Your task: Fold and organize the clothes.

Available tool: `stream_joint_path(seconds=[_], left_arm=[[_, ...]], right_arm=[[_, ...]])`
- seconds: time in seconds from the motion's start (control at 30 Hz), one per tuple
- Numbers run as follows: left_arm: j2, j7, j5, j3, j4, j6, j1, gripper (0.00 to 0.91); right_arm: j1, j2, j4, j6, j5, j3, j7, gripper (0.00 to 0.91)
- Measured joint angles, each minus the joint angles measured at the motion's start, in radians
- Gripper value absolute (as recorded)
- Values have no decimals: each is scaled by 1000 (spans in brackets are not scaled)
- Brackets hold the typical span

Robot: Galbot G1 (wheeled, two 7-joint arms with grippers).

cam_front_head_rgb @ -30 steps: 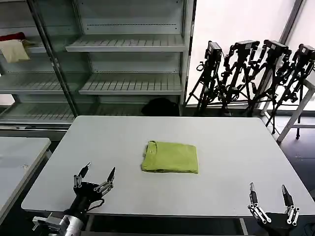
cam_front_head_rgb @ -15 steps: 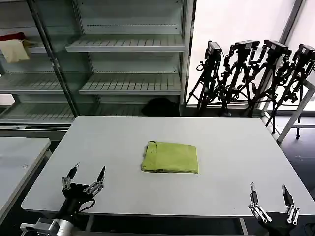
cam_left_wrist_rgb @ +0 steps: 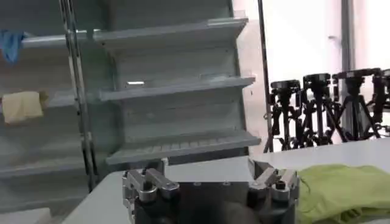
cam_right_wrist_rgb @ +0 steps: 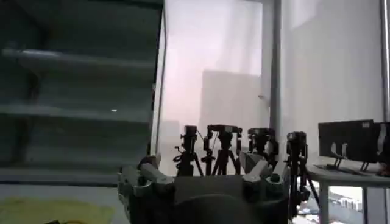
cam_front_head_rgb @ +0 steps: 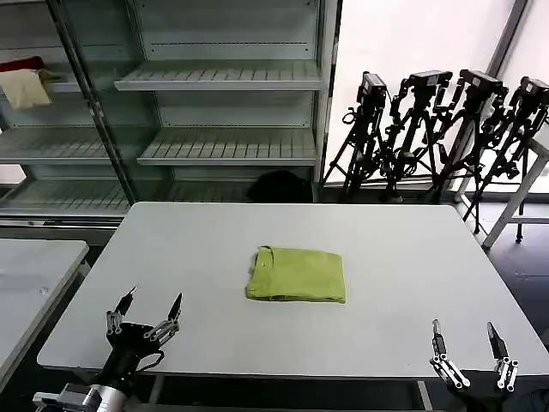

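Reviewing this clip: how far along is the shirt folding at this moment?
Done: the lime-green T-shirt lies folded into a compact rectangle near the middle of the white table. In hand: nothing; the left gripper and right gripper are both open and empty at the table's near edge, well clear of the shirt. Left: little is evident; possibly a final tidy or placement, which I can't confirm.

Empty grey shelving (cam_front_head_rgb: 227,81) stands behind a white table (cam_front_head_rgb: 403,249), black tripods (cam_front_head_rgb: 446,129) by bright windows.

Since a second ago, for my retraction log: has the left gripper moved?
Yes. The left gripper has pulled back toward the table's near-left edge, away from the folded T-shirt.
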Motion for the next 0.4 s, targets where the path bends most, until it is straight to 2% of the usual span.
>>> stream_joint_path(seconds=[0.4], left_arm=[[-8, -2, 4, -5, -3, -5, 22, 907]], right_arm=[[-1, -7, -2, -7, 3, -3, -14, 907]])
